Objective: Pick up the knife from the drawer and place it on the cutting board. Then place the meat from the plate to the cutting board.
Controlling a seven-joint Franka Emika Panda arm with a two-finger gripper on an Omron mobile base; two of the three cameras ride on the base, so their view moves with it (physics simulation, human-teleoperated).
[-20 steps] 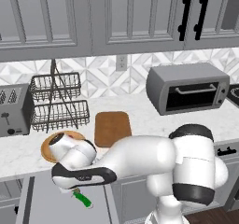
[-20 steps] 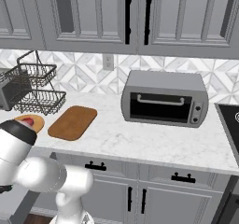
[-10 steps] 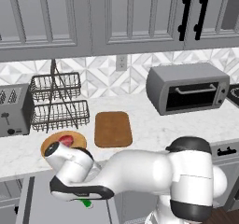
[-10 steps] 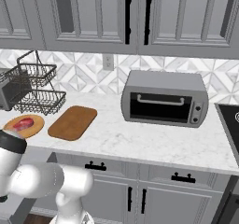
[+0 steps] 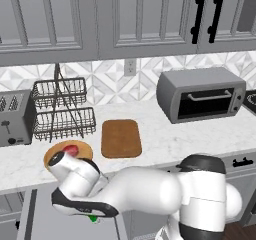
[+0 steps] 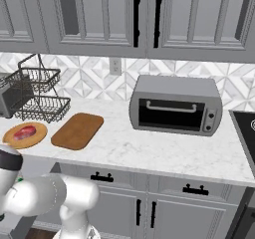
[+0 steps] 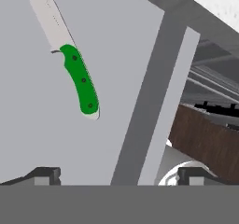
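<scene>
Jaws standing wide, gripper (image 7: 119, 174) hovering off the knife (image 7: 70, 59) — risking closing on the drawer (image 7: 116, 41) wall

Toaster oven (image 5: 201, 94) on counter (image 5: 165, 141); dish rack (image 5: 62, 109) beside toaster (image 5: 15, 118).

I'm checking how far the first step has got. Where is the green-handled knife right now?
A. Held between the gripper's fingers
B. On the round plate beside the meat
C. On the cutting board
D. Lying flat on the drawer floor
D: the hand view shows the knife lying flat on the grey floor of the drawer, well clear of the open gripper; the cutting board is bare.
</scene>
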